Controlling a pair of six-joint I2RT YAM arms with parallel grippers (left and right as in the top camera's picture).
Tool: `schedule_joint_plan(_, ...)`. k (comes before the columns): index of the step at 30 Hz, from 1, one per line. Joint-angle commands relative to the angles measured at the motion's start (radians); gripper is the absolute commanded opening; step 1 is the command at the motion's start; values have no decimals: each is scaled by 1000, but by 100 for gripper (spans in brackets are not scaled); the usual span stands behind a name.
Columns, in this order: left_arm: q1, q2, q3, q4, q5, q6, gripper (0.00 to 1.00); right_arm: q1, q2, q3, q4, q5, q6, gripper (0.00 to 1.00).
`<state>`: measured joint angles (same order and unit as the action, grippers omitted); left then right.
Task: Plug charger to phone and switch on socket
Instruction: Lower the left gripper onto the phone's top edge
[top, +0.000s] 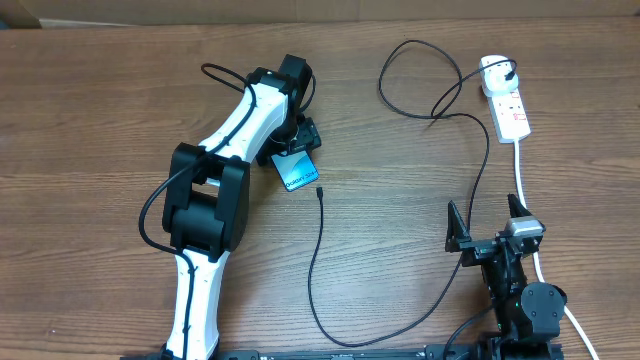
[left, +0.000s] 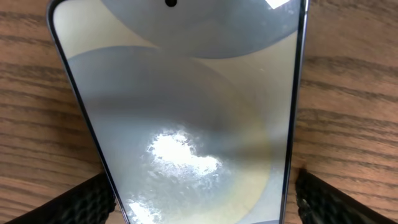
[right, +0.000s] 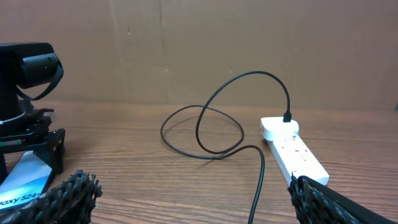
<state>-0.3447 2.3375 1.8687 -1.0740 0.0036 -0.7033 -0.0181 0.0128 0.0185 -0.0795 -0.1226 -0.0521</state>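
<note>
- Nearest us, the right hand (top: 483, 215) sits well above the bench (top: 90, 120), its fingers wide apart with nothing between them. The thick white cord (top: 522, 170) runs past it.
- The charger (top: 309, 285) lies in a long slack loop across the wood. It is thin, black and limp, and we judge it very light, so tugging the cable would only drag the loop.
- Its plug tip (top: 319, 192) lies free, just beside the phone's lower corner but apart from it. We would take the small stiff plug body right behind the tip, not the cable, so it can be steered without buckling.
- The phone (top: 297, 172) lies flat and skewed with its screen up. It is slim and dark-edged, with pale blue-teal glass carrying a glare patch. We expect it to be smooth, slippery and breakable, and apt to slide when the plug is pushed in. The long edges are where we would brace it.
- The left hand (left: 202, 196) is over the phone, its fingers (left: 93, 199) standing on either side of those long edges. A sliver of wood shows at one side, so we judge the hand apart, not clamped.
- Farthest away is the socket (top: 511, 110), a small white strip with red switch marks. The white adapter (top: 492, 68) sits at its far end. The socket is light plastic and may skid under a press.
</note>
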Motion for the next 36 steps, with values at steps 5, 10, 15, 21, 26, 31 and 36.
schedule_joint_plan(5, 6, 31, -34, 9, -3, -11, 84, -2, -6, -10, 3, 10, 6, 100)
schedule_joint_plan(10, 6, 31, -34, 6, -3, -11, 79, -2, -6, -10, 3, 10, 6, 100)
schedule_joint_plan(15, 6, 31, -34, 6, -3, -11, 80, -2, -6, -10, 3, 10, 6, 100)
schedule_joint_plan(21, 6, 31, -34, 8, -3, -11, 81, -2, -6, -10, 3, 10, 6, 100)
schedule_joint_plan(26, 6, 31, -34, 5, -3, -11, 83, -2, -6, -10, 3, 10, 6, 100)
schedule_joint_plan(31, 6, 31, -34, 6, -3, -11, 82, -2, -6, -10, 3, 10, 6, 100)
schedule_joint_plan(36, 6, 31, -34, 5, -3, -11, 82, -2, -6, -10, 3, 10, 6, 100)
